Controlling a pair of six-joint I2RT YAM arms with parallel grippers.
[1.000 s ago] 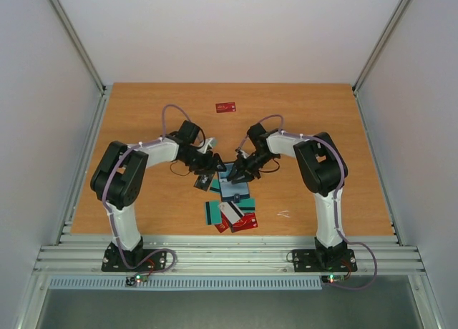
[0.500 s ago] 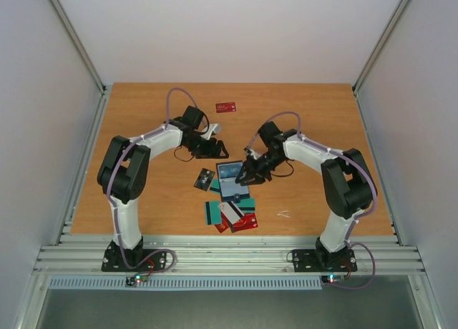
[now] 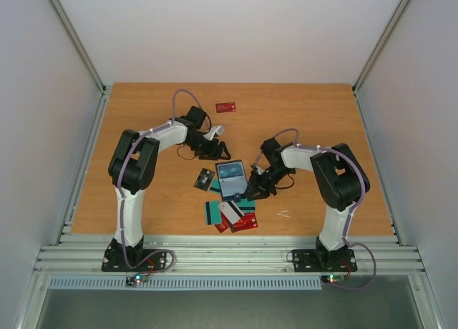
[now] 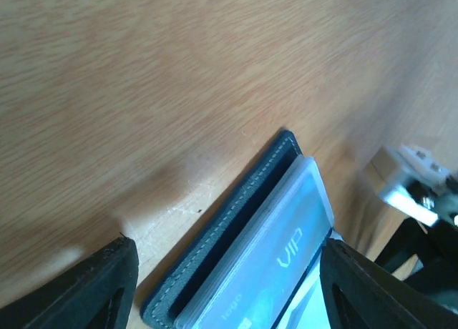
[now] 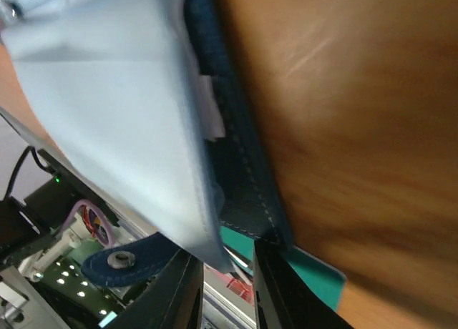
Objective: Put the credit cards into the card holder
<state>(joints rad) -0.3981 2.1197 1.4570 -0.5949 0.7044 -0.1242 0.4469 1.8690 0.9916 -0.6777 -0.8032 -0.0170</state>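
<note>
A sec ago both my grippers were bunched over the card holder mid-table; now they've split. My L gripper (image 3: pixel 217 151) has backed off toward the far edge and hangs just past the holder's far left corner. Its fingers (image 4: pixel 93 290) are spread wide w/ nothing btw them. There's a dark grey card (image 3: pixel 205 179), flat on the table (image 3: pixel 136 129) just left of the holder. It's not in a pocket, so I judge it still needs doing.

The card holder (image 3: pixel 232 177) lies open about mid-table, a bit nearer the front edge. A VIP card (image 4: pixel 286 247) already sits in its pocket. My R gripper (image 3: pixel 255 189) has slid from over the holder to its near right corner. The jaws are narrow, slightly parted at the holder's edge as far as the wrist view shows, prob. to keep it open and steady.

Materials:
- **Table:** smooth orange-brown wood-grain laminate.
- **Holder:** navy, leather-like, stitched round the rim, squarish w/ rounded corners. The lining is a softer, floppy grey-blue, plus a snap tab (image 5: pixel 118 261) w/ a metal stud.
- **Cards:** thin, stiff, glossy plastic rectangles. The loose pile (image 3: pixel 230 213) just front of the holder is red, teal and white, some w/ black mag stripes. One red card (image 3: pixel 226 107) lies alone near the far edge.
</note>
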